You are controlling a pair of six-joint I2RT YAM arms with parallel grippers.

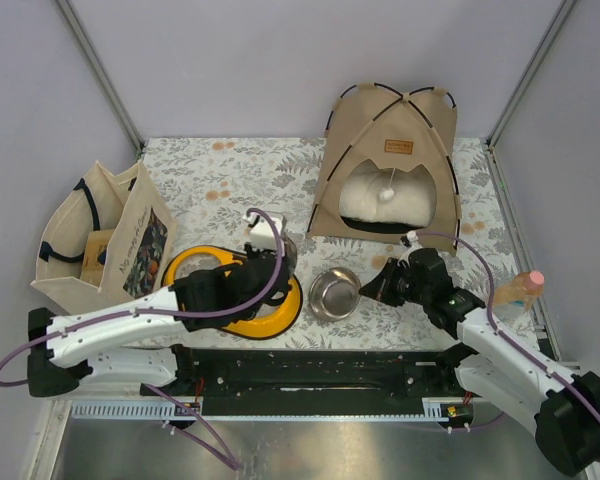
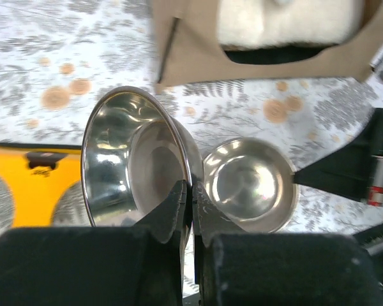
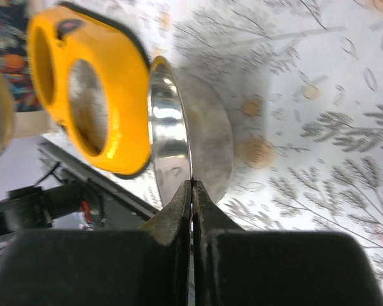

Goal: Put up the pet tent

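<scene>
The left hand [image 2: 193, 191] is pinching its fingers together on the rim of a steel bowl [image 2: 124, 159], holding it tipped up on edge. Just beside that rim, a second bowl [image 2: 249, 182] is held up off the worktop [image 1: 230, 180]. The right hand [image 3: 191, 188] is clamping the near edge of this second bowl, fingers tight together on the thin metal. A yellow stand [image 1: 230, 290] with two round holes is lying just to the left of the bowls, under the left arm. Beyond the bowls, the tent [image 1: 380, 120] is standing upright just right of centre at the back of the worktop, its opening facing the arms. A white cushion [image 1: 365, 200] is filling the inside and a pompom [image 1: 388, 193] is hanging in front of it. A tote [image 1: 70, 225] is standing at the far left.
</scene>
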